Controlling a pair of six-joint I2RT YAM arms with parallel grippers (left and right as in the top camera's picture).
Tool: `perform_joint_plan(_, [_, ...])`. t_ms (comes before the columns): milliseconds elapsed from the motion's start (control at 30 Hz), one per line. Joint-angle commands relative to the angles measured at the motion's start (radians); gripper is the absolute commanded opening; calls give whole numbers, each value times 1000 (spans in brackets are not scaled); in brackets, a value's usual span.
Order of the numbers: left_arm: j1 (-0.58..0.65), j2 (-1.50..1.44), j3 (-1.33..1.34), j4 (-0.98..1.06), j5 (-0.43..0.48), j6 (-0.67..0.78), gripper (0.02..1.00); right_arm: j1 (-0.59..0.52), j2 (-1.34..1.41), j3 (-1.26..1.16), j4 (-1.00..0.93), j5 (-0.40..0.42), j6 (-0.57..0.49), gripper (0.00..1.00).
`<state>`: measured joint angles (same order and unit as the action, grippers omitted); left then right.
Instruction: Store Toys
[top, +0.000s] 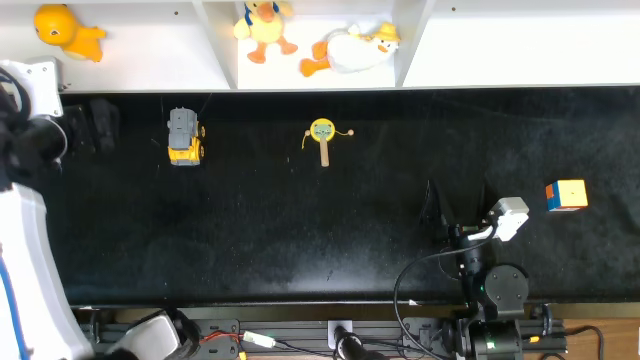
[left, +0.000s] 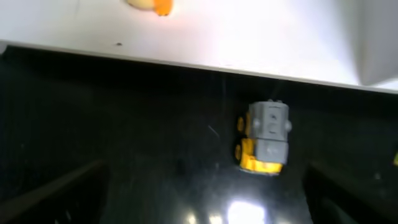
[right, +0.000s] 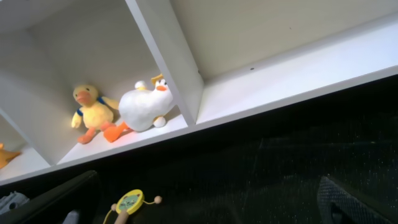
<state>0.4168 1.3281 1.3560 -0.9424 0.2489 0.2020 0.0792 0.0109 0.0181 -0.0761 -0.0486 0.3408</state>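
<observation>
Toy truck (top: 185, 136) sits on the black table (top: 300, 240), close to the front edge of the shelf (top: 218, 50), roughly below the wall between its left and middle compartments. Long axis runs shelf-to-bases: grey end toward the shelf, yellow end toward the arm bases. Left gripper (left: 205, 171) is clearly the nearer one. In the top view it's just left of the truck, at about the same depth. From its wrist camera we see the truck ahead of the fingers but off the centre line, nearer one finger. We judge it needs a sideways shift before descending. The closing direction already looks set across the truck's narrow width. Fingers spread wide, nothing between them. Left arm runs up the table's left edge. Right gripper (right: 208, 180) is also spread and empty, near its base and well apart from the truck. Rattle (top: 322, 138) and cube (top: 566, 195) are nearer to it.
</observation>
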Motion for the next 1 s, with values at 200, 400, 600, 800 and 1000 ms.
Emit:
perform_joint_plan(200, [-229,-59,-190,70,-198,-86,998,5,-7,-13,3,-6,7,996])
perform_joint_plan(400, [-300,-56,-363,279,-248,-159,998,5,-7,-13,3,-6,7,996])
perform_joint_plan(600, [-301,-46,-480,416,-214,-158,998,5,-7,-13,3,-6,7,996])
perform_joint_plan(800, [-300,39,-504,526,-217,-150,998,5,-7,-13,3,-6,7,993])
perform_joint_plan(1000, [-301,185,-504,640,-154,-149,998,5,-7,-13,3,-6,7,996])
